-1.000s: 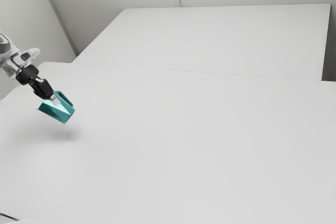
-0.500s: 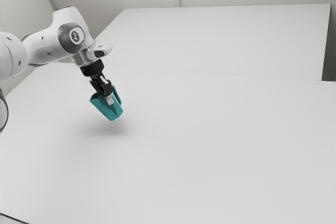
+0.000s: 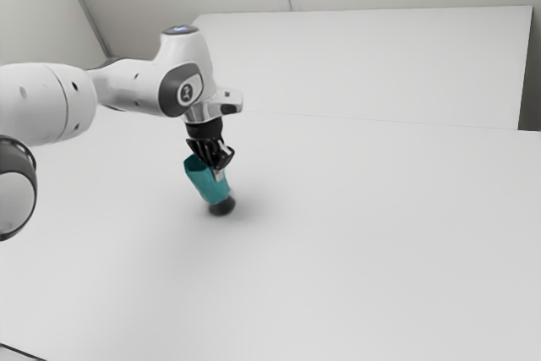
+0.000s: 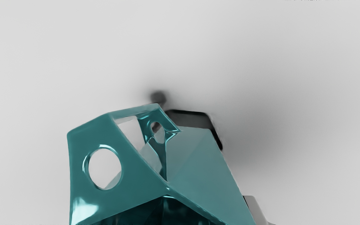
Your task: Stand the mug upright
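The teal mug [image 3: 207, 182] hangs tilted beneath the hand, its mouth toward the upper left of the exterior view and its base low, over a dark shadow. My gripper [image 3: 221, 172] is shut on it, with a pale fingertip against its side. Seen from the wrist, the angular mug [image 4: 205, 165] has a handle with a round hole, and its dark interior faces the camera. There my gripper [image 4: 180, 215] holds it; one grey fingertip [image 4: 256, 211] shows beside the mug's wall, while the other is hidden by the mug.
A wide white table [image 3: 355, 243] lies under the mug, with a dark patch [image 3: 222, 206] at the mug's base. Behind it is another white surface [image 3: 363, 65]. A thin dark cable [image 3: 24, 353] runs at the exterior view's lower left corner.
My hand has carried the mug toward the exterior view's right and somewhat lower. The mug has turned with the hand, its base now pointing more steeply downward.
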### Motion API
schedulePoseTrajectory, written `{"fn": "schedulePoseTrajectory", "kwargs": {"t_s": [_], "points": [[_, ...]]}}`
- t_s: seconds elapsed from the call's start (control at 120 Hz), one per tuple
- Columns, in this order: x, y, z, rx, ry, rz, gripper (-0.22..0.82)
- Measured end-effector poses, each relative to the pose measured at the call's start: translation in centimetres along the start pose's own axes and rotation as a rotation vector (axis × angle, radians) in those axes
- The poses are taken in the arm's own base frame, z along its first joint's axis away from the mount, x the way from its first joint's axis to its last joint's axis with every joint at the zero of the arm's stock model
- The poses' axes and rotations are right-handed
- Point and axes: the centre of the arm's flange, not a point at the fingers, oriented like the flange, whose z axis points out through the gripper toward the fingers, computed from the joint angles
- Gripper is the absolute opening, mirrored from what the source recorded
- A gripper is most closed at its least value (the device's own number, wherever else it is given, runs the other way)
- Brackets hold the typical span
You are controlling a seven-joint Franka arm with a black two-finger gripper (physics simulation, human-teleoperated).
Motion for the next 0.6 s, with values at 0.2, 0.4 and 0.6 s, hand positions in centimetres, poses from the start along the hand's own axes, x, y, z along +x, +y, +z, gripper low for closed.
{"fn": "schedulePoseTrajectory", "kwargs": {"t_s": [0.2, 0.4, 0.6], "points": [[0.6, 0.1, 1.5, 0.034, -0.015, -0.108, -0.18], [0.9, 0.0, 2.8, 0.043, -0.03, -0.196, -0.18], [0.8, -0.4, 2.7, 0.043, -0.025, -0.267, 0.02]]}}
